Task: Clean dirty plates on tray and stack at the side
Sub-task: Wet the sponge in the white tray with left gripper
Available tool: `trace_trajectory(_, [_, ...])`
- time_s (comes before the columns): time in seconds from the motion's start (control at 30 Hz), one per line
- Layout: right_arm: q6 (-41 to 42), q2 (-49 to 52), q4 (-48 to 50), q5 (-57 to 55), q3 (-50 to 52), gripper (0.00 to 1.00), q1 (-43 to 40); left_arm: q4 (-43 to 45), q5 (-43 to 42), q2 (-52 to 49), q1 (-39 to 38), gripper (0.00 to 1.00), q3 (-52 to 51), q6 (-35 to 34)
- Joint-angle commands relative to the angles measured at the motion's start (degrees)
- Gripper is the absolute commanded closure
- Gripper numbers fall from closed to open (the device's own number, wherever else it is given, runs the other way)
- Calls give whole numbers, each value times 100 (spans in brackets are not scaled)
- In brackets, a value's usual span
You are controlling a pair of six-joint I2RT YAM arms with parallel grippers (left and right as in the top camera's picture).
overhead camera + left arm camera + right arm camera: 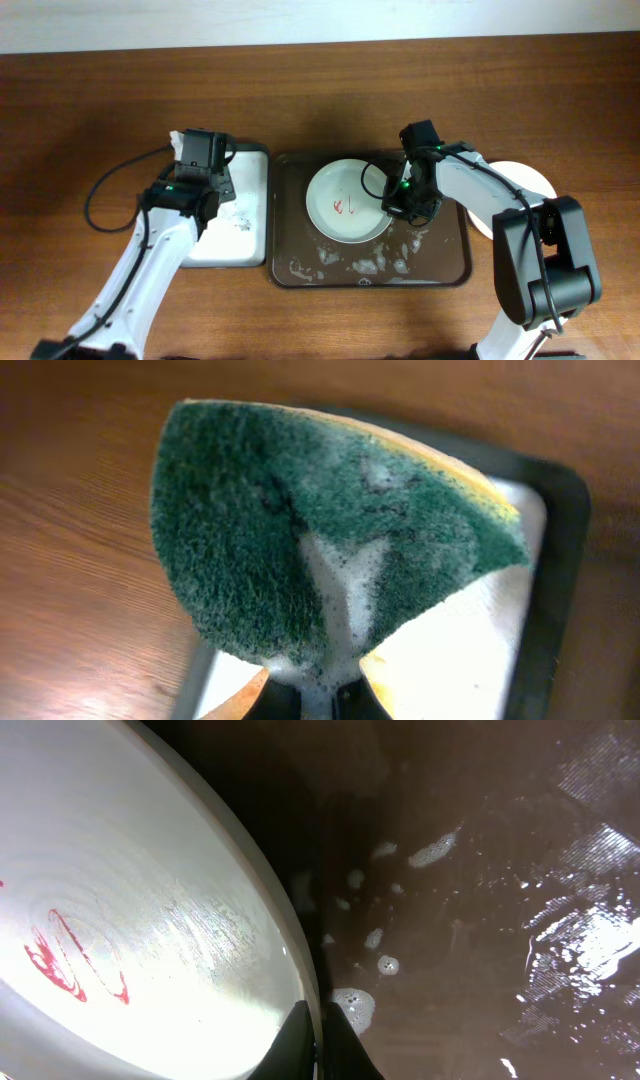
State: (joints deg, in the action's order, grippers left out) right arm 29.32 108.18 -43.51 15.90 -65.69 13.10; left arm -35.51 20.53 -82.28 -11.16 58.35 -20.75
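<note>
A white plate [343, 201] with a small red smear sits in the dark brown tray [452, 272], which carries foam flecks. My right gripper [392, 203] is shut on the plate's right rim; the right wrist view shows both fingers [318, 1038] pinching the rim of the plate [130, 920] above the wet tray [480, 920]. My left gripper [196, 152] is shut on a green-and-yellow soapy sponge [320, 530] over the sponge tray [245, 220]. Another white plate [530, 180] lies on the table right of the tray, partly hidden by the right arm.
The white-lined sponge tray's dark rim [555, 560] lies left of the brown tray, with foam on its liner. A black cable [110, 190] on the left arm loops in the air to its left. The wooden table [100, 100] extends around both trays.
</note>
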Motion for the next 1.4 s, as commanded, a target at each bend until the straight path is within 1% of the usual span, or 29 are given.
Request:
trace_trajectory(0.0, [-63,59,-63,-249,55,96,4,33,927,426,-192,100,20,120])
trace_trajectory(0.07, [-63,59,-63,-251,55,96,4,33,1134,479,-363,100,20,278])
trace_trajectory(0.2, [-127,59,-63,-267,55,96,4,-11,1620,485,-702,100,20,284])
trace_trajectory(0.27, [-214,59,-66,-269,55,96,4,-11,1725,485,-765,100,20,284])
trace_trajectory(0.77, [-212,59,-61,-267,55,96,7,-13,1672,485,-772,100,20,282])
trace_trajectory(0.83, [-212,59,-61,-267,55,96,4,-13,1569,483,-769,100,20,282])
trace_trajectory(0.93, [-212,59,-61,-267,55,96,4,-17,916,457,-769,100,11,275])
trace_trajectory(1.0, [-212,59,-61,-267,55,96,4,-17,468,396,-769,100,-28,107])
trace_trajectory(1.1, [-212,59,-61,-267,55,96,4,-48,-629,166,-697,100,-111,63])
trace_trajectory(1.37, [-299,59,-68,-264,55,96,7,-210,-2551,-872,-155,100,-203,72])
